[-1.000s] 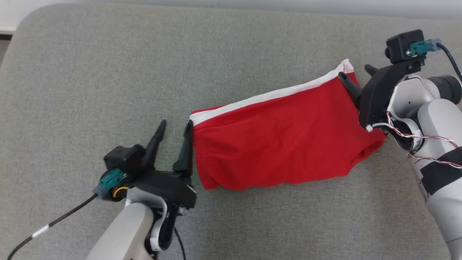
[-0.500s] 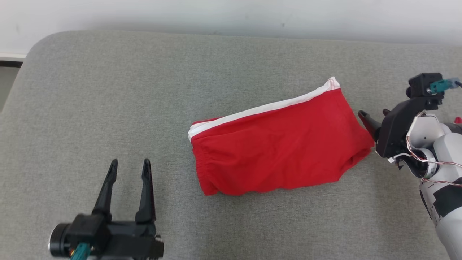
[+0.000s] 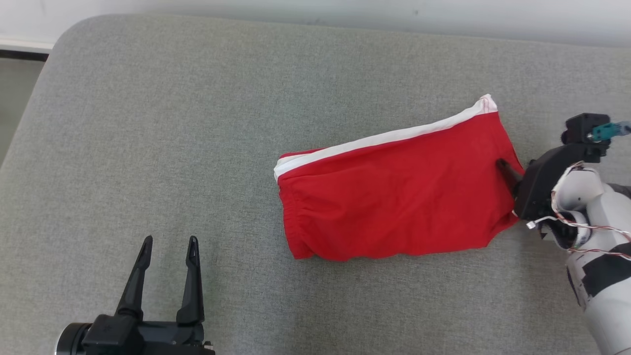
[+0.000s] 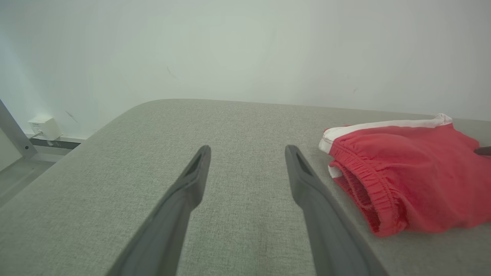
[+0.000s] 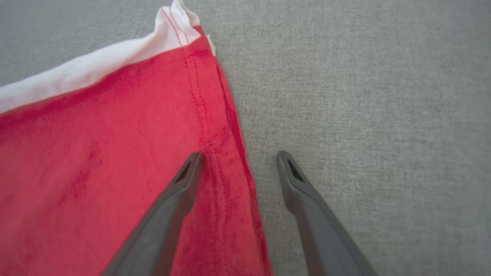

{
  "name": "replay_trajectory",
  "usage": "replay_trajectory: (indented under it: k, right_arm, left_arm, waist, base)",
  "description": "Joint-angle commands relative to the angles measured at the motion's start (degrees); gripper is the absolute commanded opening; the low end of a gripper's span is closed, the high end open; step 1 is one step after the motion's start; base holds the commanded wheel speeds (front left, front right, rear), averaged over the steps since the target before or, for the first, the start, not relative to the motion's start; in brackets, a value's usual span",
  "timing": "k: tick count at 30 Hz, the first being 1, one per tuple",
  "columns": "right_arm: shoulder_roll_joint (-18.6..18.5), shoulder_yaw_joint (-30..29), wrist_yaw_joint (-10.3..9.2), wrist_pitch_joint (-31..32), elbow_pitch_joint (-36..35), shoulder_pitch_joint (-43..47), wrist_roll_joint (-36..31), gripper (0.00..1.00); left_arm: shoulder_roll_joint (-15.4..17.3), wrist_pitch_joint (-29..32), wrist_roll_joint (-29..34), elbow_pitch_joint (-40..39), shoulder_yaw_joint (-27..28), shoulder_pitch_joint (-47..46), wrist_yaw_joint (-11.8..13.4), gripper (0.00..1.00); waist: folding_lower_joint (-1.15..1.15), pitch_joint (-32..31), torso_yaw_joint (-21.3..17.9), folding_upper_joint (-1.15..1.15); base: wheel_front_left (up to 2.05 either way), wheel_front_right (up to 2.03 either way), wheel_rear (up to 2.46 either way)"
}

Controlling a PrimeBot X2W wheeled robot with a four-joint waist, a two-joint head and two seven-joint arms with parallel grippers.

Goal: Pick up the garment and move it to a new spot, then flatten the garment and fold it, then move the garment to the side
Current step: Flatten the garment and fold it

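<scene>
You have the red fabric shorts with the white side stripe (image 3: 394, 197) lying folded and flat on the grey woven upholstered surface (image 3: 172, 123), with the stripe along their far edge. Off the shorts' gathered elastic waistband (image 4: 368, 184) end, and well apart from it toward the robot, your left gripper (image 3: 169, 240) hovers over bare upholstery, its two dark fingers spread with nothing between them. At the shorts' opposite, hemmed end, your right gripper (image 5: 239, 155) has its jaws wide apart and straddles the hem edge: one finger (image 5: 180, 184) lies over the red cloth and the other over the grey surface just beside it (whether either tip touches down, you cannot tell). Neither gripper holds the shorts.
</scene>
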Motion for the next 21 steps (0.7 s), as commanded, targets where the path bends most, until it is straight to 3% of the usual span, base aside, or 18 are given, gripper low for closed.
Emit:
replay_trajectory:
  k: [1,8,9,10,11,12,21]
  right_arm:
    - [1.4,0.4,-0.16,0.1,1.5,-0.3,-1.1,1.0]
    - [4.3,4.5,0.08,2.4,3.0,1.6,-1.9,0.97]
    - [4.4,5.1,0.13,2.9,3.0,2.1,-1.7,0.74]
    - [4.5,5.7,0.14,3.2,2.9,2.5,-1.6,0.35]
    - [4.4,6.3,0.14,3.4,2.8,2.8,-1.4,0.06]
    - [4.1,6.6,0.14,3.5,2.7,3.0,-1.3,0.0]
    - [0.4,4.5,-0.17,-0.8,0.3,3.3,-2.8,0.0]
  left_arm:
    - [-0.4,-0.1,0.7,-0.2,0.5,-0.2,-0.5,1.0]
    - [-0.6,-0.1,1.0,0.6,0.8,-0.6,-1.0,1.0]
    - [-0.6,-0.1,1.0,0.8,0.8,-0.5,-1.1,1.0]
    - [-0.6,-0.1,1.0,1.0,0.8,-0.4,-1.2,1.0]
    - [-0.6,-0.1,0.8,1.3,0.8,-0.2,-1.4,1.0]
    - [-0.6,-0.1,0.6,1.5,0.8,-0.2,-1.4,1.0]
    - [-0.6,-0.1,-0.1,2.5,0.0,0.7,-1.3,1.0]
  waist:
    - [0.0,1.0,0.7,0.0]
    - [0.0,1.1,0.8,0.0]
    - [0.0,1.0,0.8,0.0]
    - [0.0,0.9,0.7,0.0]
    - [0.0,0.8,0.6,0.0]
    - [0.0,0.7,0.6,0.0]
    - [0.0,-1.9,-0.6,0.0]
  base:
    - [0.0,0.0,0.0]
    - [0.0,0.0,0.0]
    - [0.0,0.0,0.0]
    - [0.0,0.0,0.0]
    - [0.0,0.0,0.0]
    - [0.0,0.0,0.0]
    - [0.0,0.0,0.0]
